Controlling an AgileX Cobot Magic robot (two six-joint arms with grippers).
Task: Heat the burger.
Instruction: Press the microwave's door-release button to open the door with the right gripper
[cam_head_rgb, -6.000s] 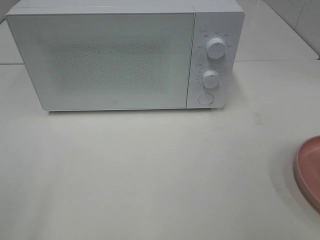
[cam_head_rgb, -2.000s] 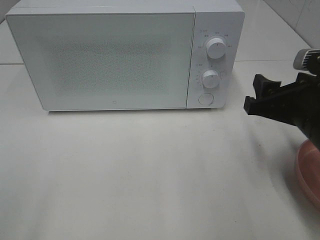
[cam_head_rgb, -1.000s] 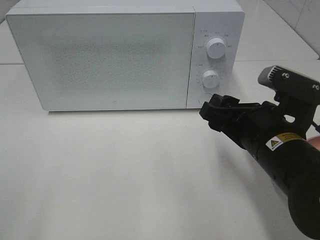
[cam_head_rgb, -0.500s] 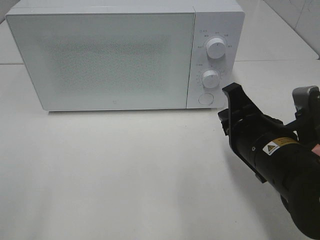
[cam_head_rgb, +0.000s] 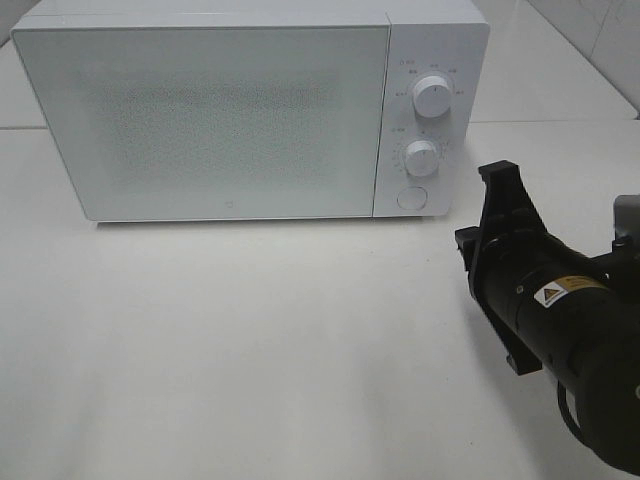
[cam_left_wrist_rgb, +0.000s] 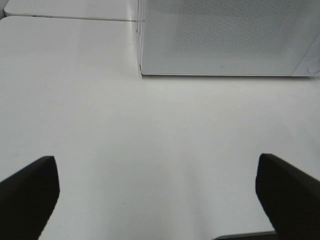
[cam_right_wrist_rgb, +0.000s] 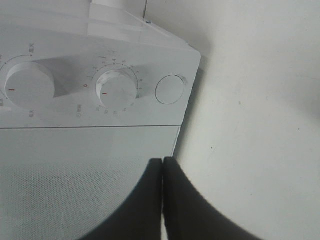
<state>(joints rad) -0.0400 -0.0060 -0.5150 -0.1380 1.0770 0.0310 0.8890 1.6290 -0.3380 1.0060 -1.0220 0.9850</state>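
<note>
The right gripper is hovering at the right of the frame, near the microwave and its dials, its fingers pressing together on nothing. The left gripper is holding its fingers wide apart over the tabletop. The burger is showing in no view.

The microwave stands at the back of the table, with its door on the left and its control panel on the right. On the panel, the upper knob sits above the lower knob, and the round button lies below both. The right gripper is in front of the microwave and to its right, near the button. The left gripper is over the table in front of the door, well apart from it.
</note>
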